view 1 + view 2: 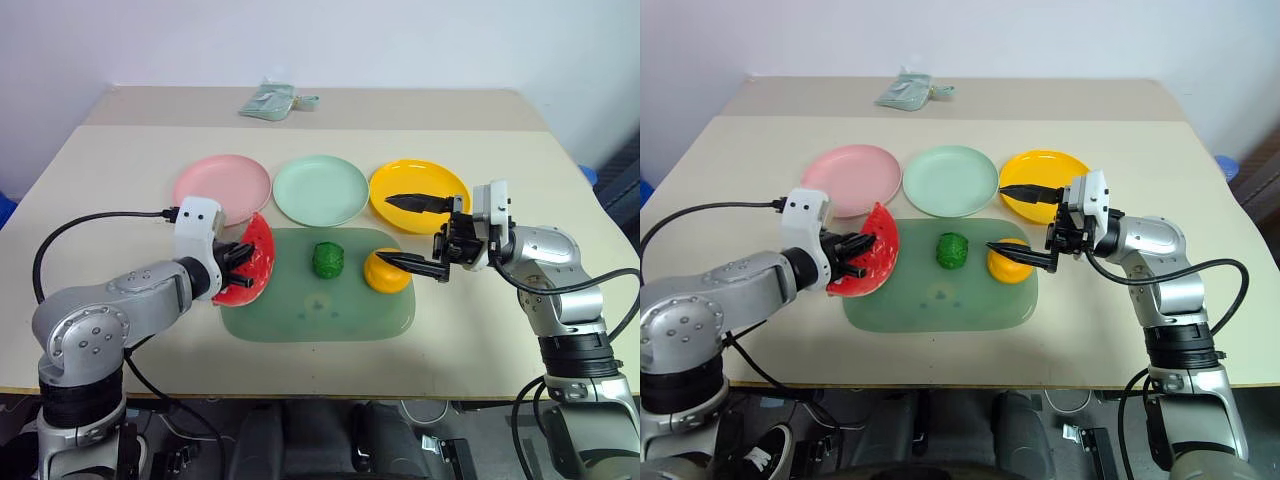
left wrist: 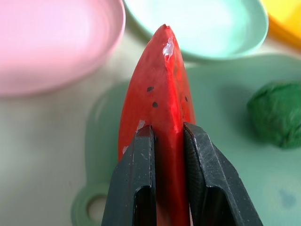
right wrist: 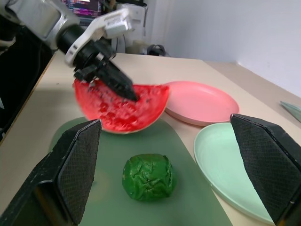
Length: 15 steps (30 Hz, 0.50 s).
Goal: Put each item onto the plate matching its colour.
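Pale green, the cutting board [image 1: 330, 310] lies on the bench [image 1: 120, 170] just before the pink plate [image 1: 222, 185], mint plate [image 1: 320, 190] and yellow plate [image 1: 415, 190]. On it sit the orange [image 1: 385, 272] and green ball [image 1: 327, 260]. At its left edge the left claw [image 1: 240, 262] clamps the watermelon wedge [image 1: 255, 265]; the right claw [image 1: 415, 235] gapes wide over its right end.

Left fingers [image 1: 240, 266] clamping watermelon wedge [image 1: 252, 264] beside pink plate [image 1: 222, 187], orange [image 1: 385, 271] on green board [image 1: 320, 310]
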Each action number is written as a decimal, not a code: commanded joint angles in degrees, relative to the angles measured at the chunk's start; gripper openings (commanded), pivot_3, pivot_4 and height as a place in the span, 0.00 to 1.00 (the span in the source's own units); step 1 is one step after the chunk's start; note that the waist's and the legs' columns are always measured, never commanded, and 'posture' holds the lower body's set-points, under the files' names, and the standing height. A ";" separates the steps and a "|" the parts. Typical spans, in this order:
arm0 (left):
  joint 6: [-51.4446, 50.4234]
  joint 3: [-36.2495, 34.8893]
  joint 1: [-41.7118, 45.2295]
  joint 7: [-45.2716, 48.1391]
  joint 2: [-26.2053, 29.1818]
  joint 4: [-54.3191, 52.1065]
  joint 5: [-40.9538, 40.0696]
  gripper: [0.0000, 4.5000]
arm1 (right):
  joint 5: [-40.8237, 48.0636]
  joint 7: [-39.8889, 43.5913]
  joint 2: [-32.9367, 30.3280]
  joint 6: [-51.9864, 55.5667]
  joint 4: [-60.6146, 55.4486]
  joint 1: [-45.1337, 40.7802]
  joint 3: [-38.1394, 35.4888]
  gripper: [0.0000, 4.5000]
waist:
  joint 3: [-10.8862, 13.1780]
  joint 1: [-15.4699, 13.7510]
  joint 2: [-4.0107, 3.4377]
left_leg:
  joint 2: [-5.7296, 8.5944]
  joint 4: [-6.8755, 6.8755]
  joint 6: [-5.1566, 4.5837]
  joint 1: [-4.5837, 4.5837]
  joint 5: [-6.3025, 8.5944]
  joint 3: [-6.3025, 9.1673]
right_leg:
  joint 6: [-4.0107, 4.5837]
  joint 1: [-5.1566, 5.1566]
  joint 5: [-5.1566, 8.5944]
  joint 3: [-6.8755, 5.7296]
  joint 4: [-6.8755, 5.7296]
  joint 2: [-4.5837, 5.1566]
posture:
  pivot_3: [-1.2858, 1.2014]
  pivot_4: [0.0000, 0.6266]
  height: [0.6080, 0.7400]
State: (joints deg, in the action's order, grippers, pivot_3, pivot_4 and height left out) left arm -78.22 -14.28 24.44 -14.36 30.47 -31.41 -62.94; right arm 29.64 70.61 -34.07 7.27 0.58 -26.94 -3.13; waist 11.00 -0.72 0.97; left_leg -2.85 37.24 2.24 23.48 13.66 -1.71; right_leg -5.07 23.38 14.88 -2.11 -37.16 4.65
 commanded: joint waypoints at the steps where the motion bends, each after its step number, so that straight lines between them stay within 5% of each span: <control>1: 1.14 -1.67 4.51 1.52 1.39 1.27 1.24 0.08 | 0.11 -0.40 0.26 -0.80 0.02 -0.93 -0.72 1.00 | 0.00 0.00 0.00 | 0.00 0.00 0.00 0.00 0.00 0.00 | 0.00 0.00 0.00 0.00 0.00 0.00 | 0.52 0.24 1.00; 5: 3.89 0.24 10.73 5.70 4.29 7.04 6.36 0.08 | 0.35 -1.47 1.42 -0.83 -0.34 -1.92 -0.50 1.00 | 0.00 0.05 0.00 | 0.00 -0.02 0.00 0.00 0.00 0.00 | 0.00 0.01 0.00 -0.01 0.00 -0.01 | 0.52 0.24 1.00; 10: 19.94 8.85 17.57 15.11 7.87 22.39 23.08 0.08 | 0.84 -2.82 2.50 -0.32 -0.57 -3.50 -0.92 1.00 | 0.01 0.03 -0.01 | 0.01 -0.07 0.00 0.00 0.00 -0.04 | -0.01 0.03 0.00 -0.01 0.03 -0.02 | 0.52 0.24 1.00; 15: 35.26 13.12 23.74 22.81 4.41 42.85 34.39 0.08 | -2.62 -7.95 4.67 -2.71 0.52 -5.39 -0.42 1.00 | 0.01 -0.01 -0.01 | 0.01 -0.07 0.00 0.02 0.00 -0.08 | -0.02 0.03 0.00 -0.02 0.10 -0.01 | 0.52 0.24 1.00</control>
State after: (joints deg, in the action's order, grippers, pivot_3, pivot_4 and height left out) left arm -47.85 -1.53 46.64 6.07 35.28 7.99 -31.90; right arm 27.76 64.80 -29.93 5.82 1.54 -30.77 -3.00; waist 11.01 -0.72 0.97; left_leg -2.84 37.15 2.24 23.51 13.66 -1.80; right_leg -5.09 23.42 14.88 -2.12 -37.05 4.64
